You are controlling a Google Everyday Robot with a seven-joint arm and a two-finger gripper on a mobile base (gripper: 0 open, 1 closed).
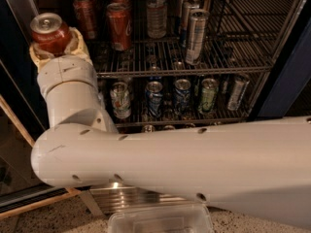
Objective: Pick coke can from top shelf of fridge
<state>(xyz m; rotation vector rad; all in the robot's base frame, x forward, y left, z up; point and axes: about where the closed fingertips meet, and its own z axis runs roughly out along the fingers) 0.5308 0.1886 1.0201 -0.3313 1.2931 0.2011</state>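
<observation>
Camera view, elbow bent, claw upper left, clasping coke can

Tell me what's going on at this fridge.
The robot's arm reaches up to the open fridge. Its end effector, at upper left, is closed around a red coke can, held by the fridge's left edge and apparently clear of the top shelf. Other cans stand on that shelf.

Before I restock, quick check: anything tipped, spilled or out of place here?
Nothing looks spilled or fallen. Only one coke can is off the racks, held in the gripper at upper left, by the fridge's left edge.
</observation>
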